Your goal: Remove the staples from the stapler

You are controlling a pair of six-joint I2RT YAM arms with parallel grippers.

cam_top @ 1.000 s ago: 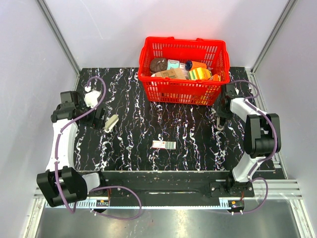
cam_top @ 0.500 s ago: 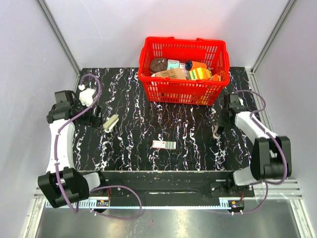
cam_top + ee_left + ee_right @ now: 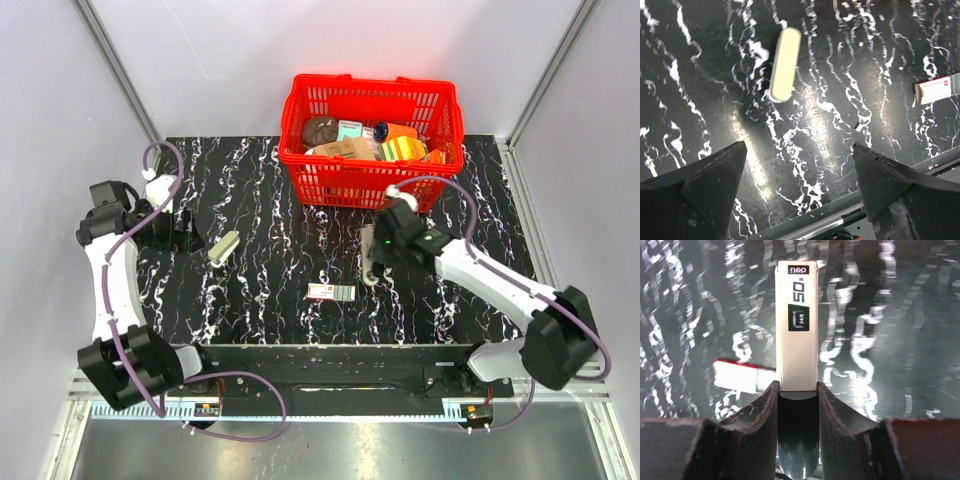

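Black marbled table [image 3: 270, 200] carries a red basket [image 3: 352, 182] of groceries at its 12 o'clock edge. Near the table's middle, a touch toward 3 o'clock, the right gripper [image 3: 798, 388] has its jaws clamped on the stapler [image 3: 798, 325], a long cream body with a "50" and a "24/8" label on its top face. The fingers [image 3: 765, 402] pinch its near end, and the rest juts away from the wrist, above the tabletop. Just beside the stapler, toward 7 o'clock of it, a small red and white box [image 3: 331, 292] lies flat. Out at 9 o'clock the left gripper [image 3: 799, 148] hangs over the table with its jaws wide apart, holding nothing. A cream oblong piece [image 3: 785, 64] lies on the tabletop close to it, on the side toward the middle.
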